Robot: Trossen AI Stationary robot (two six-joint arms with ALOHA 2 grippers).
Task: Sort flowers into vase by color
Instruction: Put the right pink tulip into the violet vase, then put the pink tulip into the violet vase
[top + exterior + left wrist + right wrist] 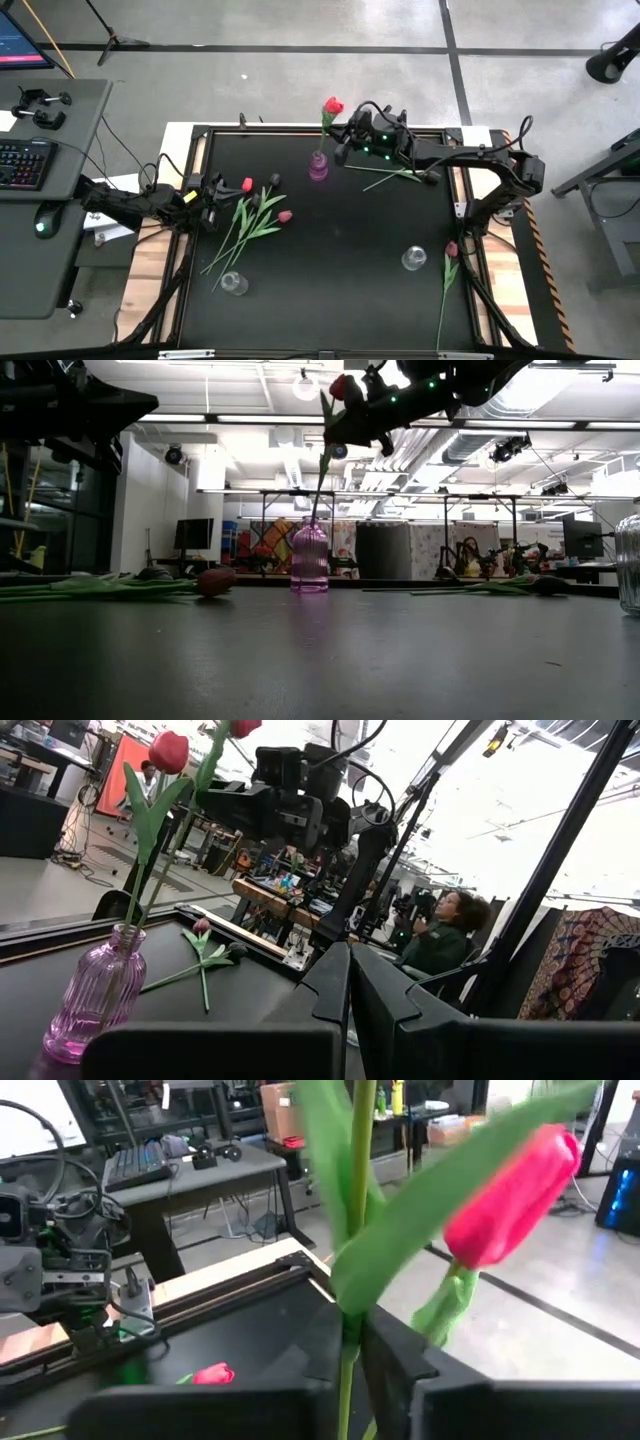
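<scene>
My right hand (pixel 345 140) is up at twelve o'clock on the table (pixel 340 250), clenched on the stem of a red tulip (pixel 332 105) whose lower end is in the pink vase (pixel 318 166). My left hand (pixel 215 195) waits at nine o'clock, fingers pressed together on nothing, beside a pile of tulips (pixel 255 215). More flowers (pixel 395 176) lie at one o'clock, and a pink one (pixel 448 268) at four.
</scene>
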